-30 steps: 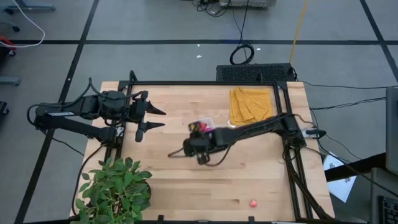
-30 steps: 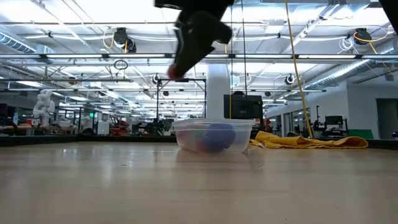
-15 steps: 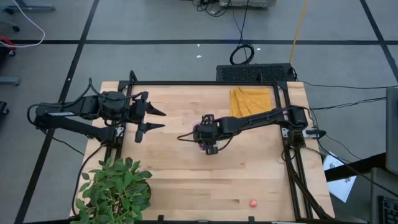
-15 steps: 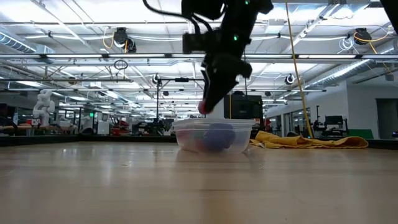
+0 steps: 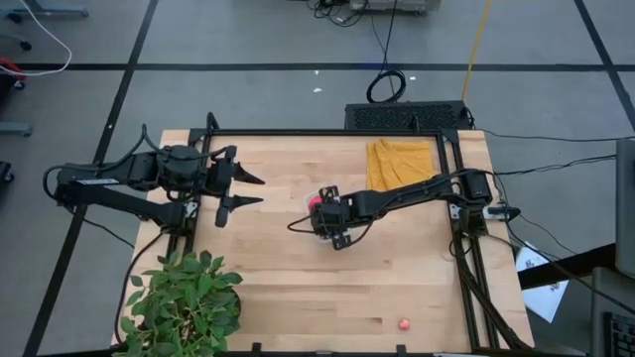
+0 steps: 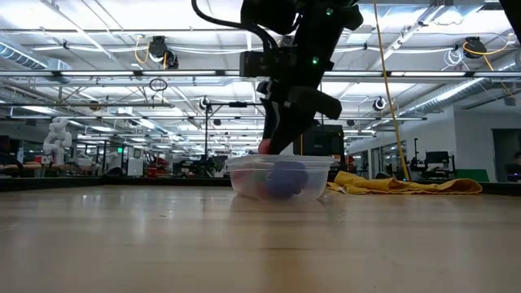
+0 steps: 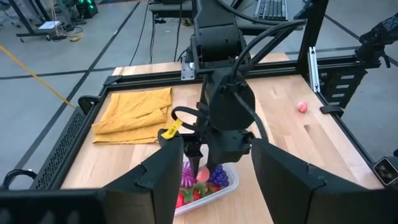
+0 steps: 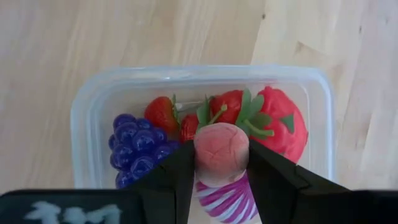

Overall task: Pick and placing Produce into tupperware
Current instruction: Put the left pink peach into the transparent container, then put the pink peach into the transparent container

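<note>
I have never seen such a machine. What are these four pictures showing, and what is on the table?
These are two robot arms at a wooden table, seen by four cameras: one above, one at table height, one on each wrist. The right gripper hangs over a clear tupperware and holds a pink fruit piece between its jaws. Inside the box lie a grape bunch, strawberries and a striped purple fruit. The left gripper waits at the table's left side, jaws open and empty. Also on the table: a yellow cloth, a leafy plant, and one small red piece near the front edge.
</note>
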Action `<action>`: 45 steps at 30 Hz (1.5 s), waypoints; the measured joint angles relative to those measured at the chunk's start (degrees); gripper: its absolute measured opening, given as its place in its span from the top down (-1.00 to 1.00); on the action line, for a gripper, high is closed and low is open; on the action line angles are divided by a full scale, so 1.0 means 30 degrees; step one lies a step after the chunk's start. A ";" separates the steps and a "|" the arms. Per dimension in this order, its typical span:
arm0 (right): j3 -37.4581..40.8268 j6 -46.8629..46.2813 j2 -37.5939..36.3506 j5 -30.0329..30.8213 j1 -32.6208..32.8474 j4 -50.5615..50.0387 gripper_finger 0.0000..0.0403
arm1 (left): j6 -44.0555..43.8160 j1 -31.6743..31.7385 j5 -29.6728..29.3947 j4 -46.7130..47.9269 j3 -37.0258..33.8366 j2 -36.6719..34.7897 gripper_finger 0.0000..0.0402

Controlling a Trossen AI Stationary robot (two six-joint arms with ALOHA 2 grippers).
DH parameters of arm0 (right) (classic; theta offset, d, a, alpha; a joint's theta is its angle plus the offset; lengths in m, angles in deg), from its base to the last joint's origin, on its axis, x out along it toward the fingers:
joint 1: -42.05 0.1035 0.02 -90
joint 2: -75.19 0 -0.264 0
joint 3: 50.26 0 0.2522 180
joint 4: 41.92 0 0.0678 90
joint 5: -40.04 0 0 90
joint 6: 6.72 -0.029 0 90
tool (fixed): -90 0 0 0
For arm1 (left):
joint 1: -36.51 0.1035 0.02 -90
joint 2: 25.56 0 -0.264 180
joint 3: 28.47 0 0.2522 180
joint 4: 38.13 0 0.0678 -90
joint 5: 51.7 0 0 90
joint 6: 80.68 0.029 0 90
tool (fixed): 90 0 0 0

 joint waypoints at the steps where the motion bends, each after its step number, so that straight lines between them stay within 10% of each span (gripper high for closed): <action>1: 0.0000 0.0088 -0.0021 0.0007 0.0011 -0.0006 0.38 | 0.0000 0.0000 0.0000 0.0006 0.0000 0.0000 0.03; 45: -0.0007 -0.0009 -0.0016 0.0029 -0.0051 -0.0058 0.10 | -0.0073 0.0000 -0.0007 0.0007 0.0000 0.0000 0.03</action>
